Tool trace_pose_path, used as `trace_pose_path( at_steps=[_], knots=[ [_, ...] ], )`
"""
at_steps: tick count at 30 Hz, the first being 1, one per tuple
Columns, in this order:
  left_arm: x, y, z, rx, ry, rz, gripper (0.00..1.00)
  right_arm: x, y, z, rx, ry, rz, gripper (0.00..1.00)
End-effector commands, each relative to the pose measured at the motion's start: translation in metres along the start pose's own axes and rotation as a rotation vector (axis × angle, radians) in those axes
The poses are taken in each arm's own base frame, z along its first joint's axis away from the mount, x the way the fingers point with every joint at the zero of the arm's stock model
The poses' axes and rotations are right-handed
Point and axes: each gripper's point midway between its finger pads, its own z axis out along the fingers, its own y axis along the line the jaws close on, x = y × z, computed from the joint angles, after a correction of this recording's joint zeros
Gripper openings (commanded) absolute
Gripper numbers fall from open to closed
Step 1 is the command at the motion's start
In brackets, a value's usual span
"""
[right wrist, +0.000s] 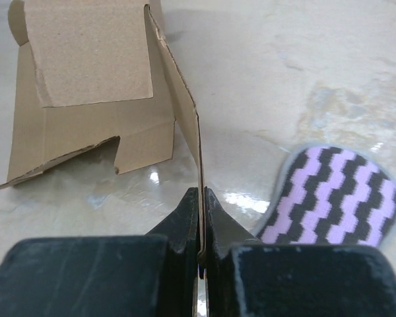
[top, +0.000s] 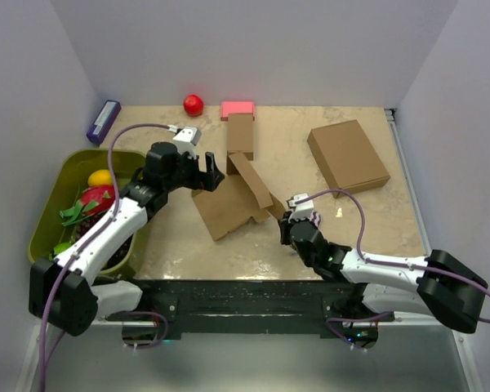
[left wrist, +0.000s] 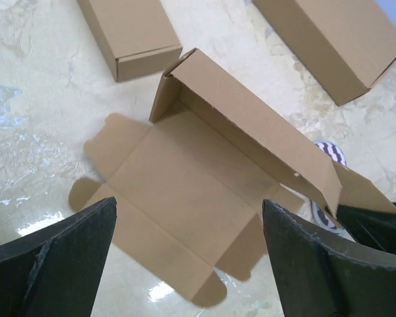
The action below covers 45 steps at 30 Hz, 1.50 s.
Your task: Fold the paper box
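left fingers (left wrist: 66, 257): spread wide, above the paper box (top: 227, 208) | right fingers (right wrist: 185, 218): pressed together, pinching an upright end flap of the paper box | paper box: middle of table (top: 171, 245), partly folded, one long wall raised, base and remaining flaps lying flat

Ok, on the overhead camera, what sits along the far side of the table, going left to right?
Purple rectangular object → red ball → pink block → large flat brown box.
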Motion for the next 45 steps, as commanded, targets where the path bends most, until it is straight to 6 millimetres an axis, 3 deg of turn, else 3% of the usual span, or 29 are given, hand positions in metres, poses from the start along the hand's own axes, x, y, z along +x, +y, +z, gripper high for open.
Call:
trace_pose_path(
  at_steps=[1, 6, 9, 13, 19, 24, 29, 39, 45],
  knots=[
    [-0.008, -0.007, 0.019, 0.104, 0.018, 0.022, 0.95, -0.001, 0.029, 0.002, -0.15, 0.005, -0.045, 0.0],
    [-0.013, 0.019, 0.043, 0.0, 0.004, 0.055, 0.95, 0.009, 0.035, 0.002, -0.176, 0.033, -0.055, 0.0],
    [-0.005, 0.033, 0.058, -0.029, 0.025, 0.043, 0.93, 0.01, 0.035, 0.002, -0.177, 0.035, -0.056, 0.0],
    [0.022, 0.046, 0.073, -0.056, 0.106, 0.023, 0.89, 0.012, 0.032, 0.001, -0.167, 0.04, -0.056, 0.0],
    [0.031, 0.063, 0.057, -0.153, 0.099, 0.032, 0.9, 0.015, 0.023, 0.002, -0.122, 0.041, -0.045, 0.0],
    [0.014, 0.06, 0.036, -0.167, -0.001, 0.013, 0.94, 0.018, 0.017, 0.002, -0.094, 0.043, -0.043, 0.0],
    [0.018, 0.054, 0.025, -0.135, -0.014, -0.005, 0.93, 0.018, 0.018, 0.004, -0.09, 0.048, -0.048, 0.0],
    [0.037, 0.063, 0.035, -0.145, 0.057, -0.02, 0.7, 0.019, 0.018, 0.004, -0.092, 0.048, -0.048, 0.0],
    [0.051, 0.067, 0.043, -0.146, 0.108, -0.029, 0.65, 0.019, 0.018, 0.004, -0.095, 0.048, -0.047, 0.0]
  ],
)
